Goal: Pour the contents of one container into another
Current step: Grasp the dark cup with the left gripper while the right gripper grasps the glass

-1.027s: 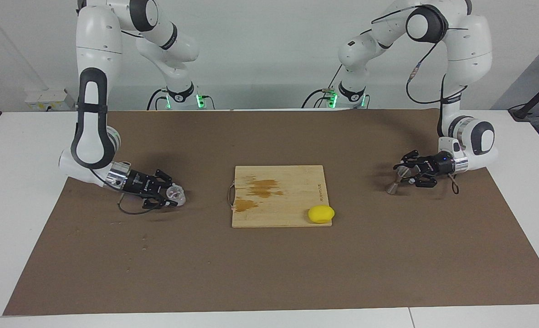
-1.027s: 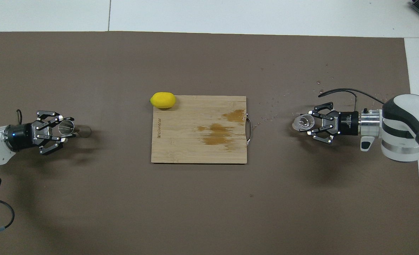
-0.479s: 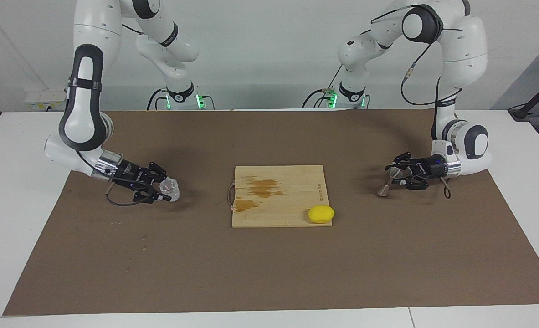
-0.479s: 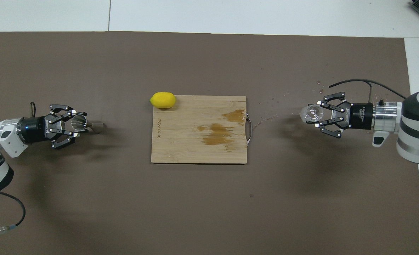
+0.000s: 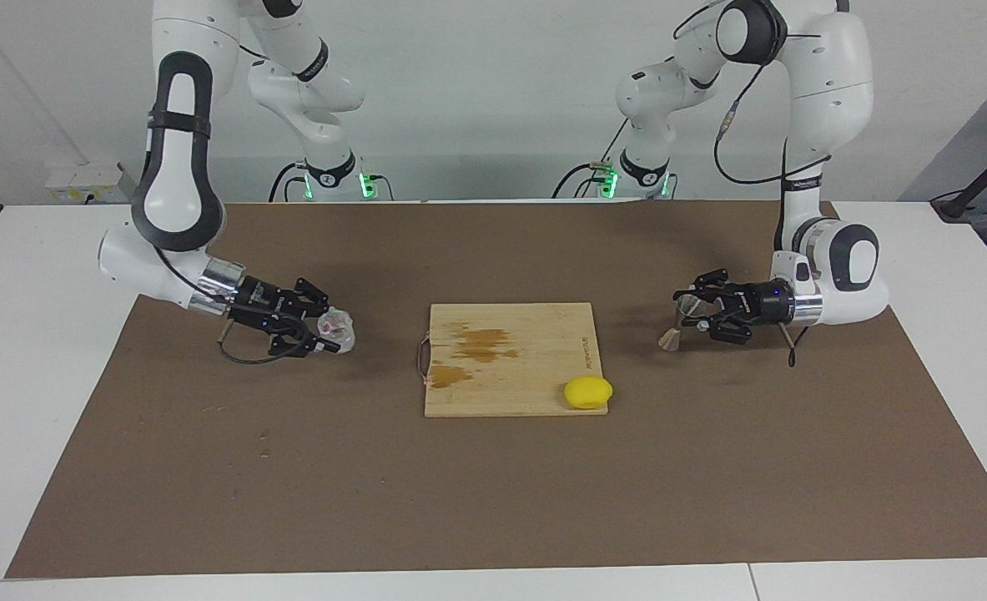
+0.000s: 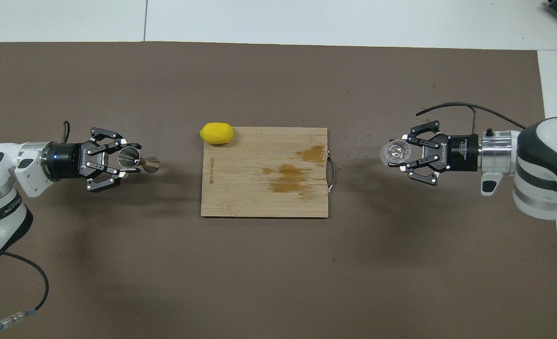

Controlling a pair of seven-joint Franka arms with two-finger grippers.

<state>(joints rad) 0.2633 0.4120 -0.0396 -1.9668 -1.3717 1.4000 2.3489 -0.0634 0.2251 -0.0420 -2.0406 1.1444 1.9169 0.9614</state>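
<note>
Both arms reach level — left gripper [image 5: 687,313] clamps jigger [image 5: 675,324], right gripper [image 5: 326,330] clamps tumbler [image 5: 337,327].

I can't make out whether the glass tumbler [image 6: 397,152] has anything in it; its clear walls blur into the brown mat [image 6: 278,282]. The jigger [image 5: 678,321] is partly covered by the left gripper [image 5: 697,309], so I see only its cones. The printing on the cutting board [image 6: 240,197] is too small for me to read. In the overhead view both arms run off the picture's edges, and the mat's nearest edge is cut off too.
</note>
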